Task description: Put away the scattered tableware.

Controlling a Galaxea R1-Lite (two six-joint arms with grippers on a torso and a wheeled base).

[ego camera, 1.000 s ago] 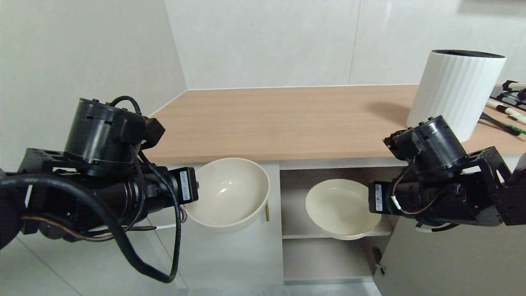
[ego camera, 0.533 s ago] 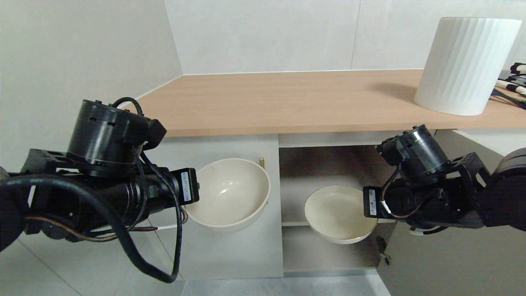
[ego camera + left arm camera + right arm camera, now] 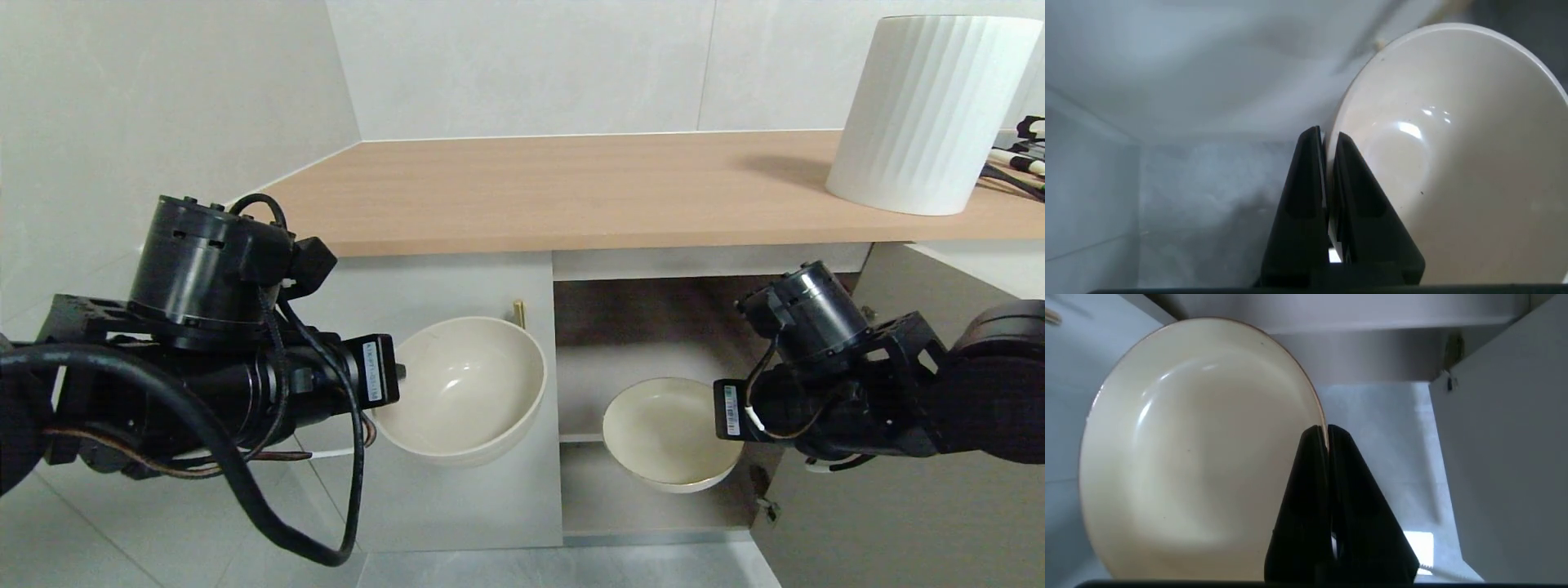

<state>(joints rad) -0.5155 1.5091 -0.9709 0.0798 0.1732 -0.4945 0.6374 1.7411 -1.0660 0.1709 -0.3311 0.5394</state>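
Now — left pincer (image 3: 1326, 140) nips bowl (image 3: 461, 388) rim, mouth tilted up | right pincer (image 3: 1327, 437) nips dish (image 3: 665, 429) rim

The deep bowl (image 3: 461, 392) and the shallow bowl (image 3: 665, 433) both look like cream glazed ceramic, smooth and glossy with bright highlights. The countertop (image 3: 571, 188) is matt wood-grain, and the ribbed cylinder (image 3: 922, 114) on it is matt white with fine vertical ridges. The cabinet door (image 3: 457, 498) is smooth, matt pale grey, with a shiny brass-coloured handle (image 3: 518, 311).
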